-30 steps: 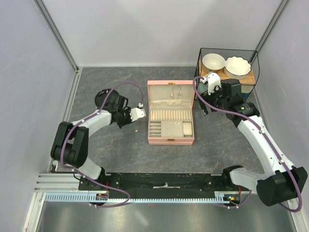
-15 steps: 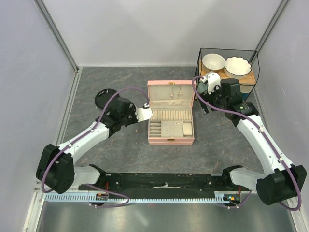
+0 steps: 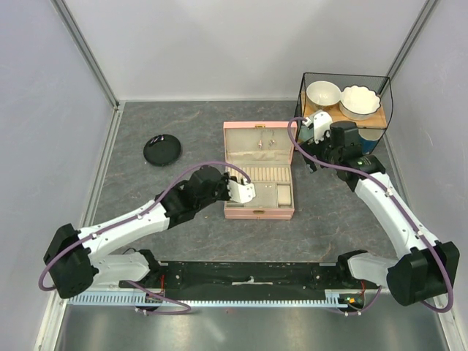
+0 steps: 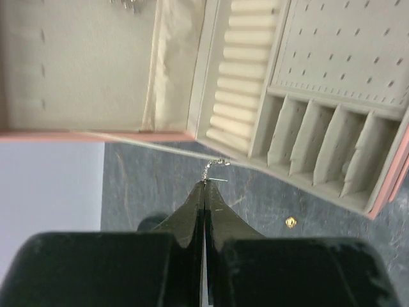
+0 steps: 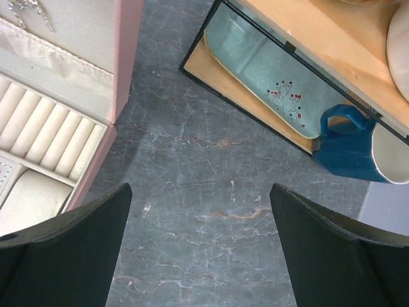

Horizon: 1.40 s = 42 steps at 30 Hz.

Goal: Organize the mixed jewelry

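Note:
The open pink jewelry box [image 3: 259,213] lies mid-table, with ring rolls and small compartments. My left gripper [image 3: 242,192] hovers over its left front part. In the left wrist view this gripper [image 4: 204,185] is shut on a tiny pale silver chain piece [image 4: 215,166] that sticks out from the tips beside the box's edge [image 4: 96,135]. A gold speck [image 4: 291,222] lies on the table by the box. Pale pieces [image 3: 263,142] sit in the lid; they also show in the right wrist view [image 5: 29,11]. My right gripper [image 3: 311,161] is open and empty over bare table right of the box [image 5: 128,51].
A black round dish [image 3: 161,150] sits on the table to the left. A wire rack [image 3: 305,99] at the back right holds two white bowls. Below it stand a teal plate [image 5: 262,77] and a blue mug [image 5: 345,142]. Walls close in the table.
My left arm has swung from beside the black dish rightward to the box's left front, still shut. The right arm has hardly moved.

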Available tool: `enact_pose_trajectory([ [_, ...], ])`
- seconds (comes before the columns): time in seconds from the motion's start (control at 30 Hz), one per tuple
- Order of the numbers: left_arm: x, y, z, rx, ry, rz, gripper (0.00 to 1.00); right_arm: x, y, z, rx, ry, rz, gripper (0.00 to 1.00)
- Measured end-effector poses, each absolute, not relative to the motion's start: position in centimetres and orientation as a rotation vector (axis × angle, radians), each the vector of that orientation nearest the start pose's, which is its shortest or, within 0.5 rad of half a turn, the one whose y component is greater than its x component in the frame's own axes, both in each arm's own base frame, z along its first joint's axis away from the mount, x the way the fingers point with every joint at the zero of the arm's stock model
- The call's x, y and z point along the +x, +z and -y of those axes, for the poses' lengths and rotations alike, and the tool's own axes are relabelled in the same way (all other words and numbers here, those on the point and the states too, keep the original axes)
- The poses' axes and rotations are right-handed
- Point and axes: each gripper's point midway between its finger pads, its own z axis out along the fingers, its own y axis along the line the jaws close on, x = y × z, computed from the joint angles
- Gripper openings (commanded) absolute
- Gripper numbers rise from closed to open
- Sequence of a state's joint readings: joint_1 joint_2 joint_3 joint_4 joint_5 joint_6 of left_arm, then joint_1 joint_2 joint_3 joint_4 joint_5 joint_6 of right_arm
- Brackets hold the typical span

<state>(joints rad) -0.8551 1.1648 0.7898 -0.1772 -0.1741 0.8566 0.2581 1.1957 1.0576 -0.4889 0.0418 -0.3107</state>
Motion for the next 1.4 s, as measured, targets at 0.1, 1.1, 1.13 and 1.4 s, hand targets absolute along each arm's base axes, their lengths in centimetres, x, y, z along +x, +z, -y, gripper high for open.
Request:
enact_pose_trajectory([
  [0.1,27.2,17.9,24.8,1.533,0.179,-1.407,0.01,34.7,20.2,-6.8,-0.584,-0.093,-2.115,0.98],
  [1.1,27.4,16.0,35.5,1.500,0.170,-1.189,0.02,34.4,17.0,-6.7,-0.564,-0.090,-2.138,0.98],
  [1.13,27.4,15.9,35.5,1.501,0.175,-1.186,0.02,34.4,17.0,-6.7,-0.564,-0.090,-2.137,0.98],
  [1.4,27.4,14.0,35.4,1.534,0.196,-1.174,0.02,34.4,16.9,-6.7,-0.563,-0.089,-2.133,0.98],
])
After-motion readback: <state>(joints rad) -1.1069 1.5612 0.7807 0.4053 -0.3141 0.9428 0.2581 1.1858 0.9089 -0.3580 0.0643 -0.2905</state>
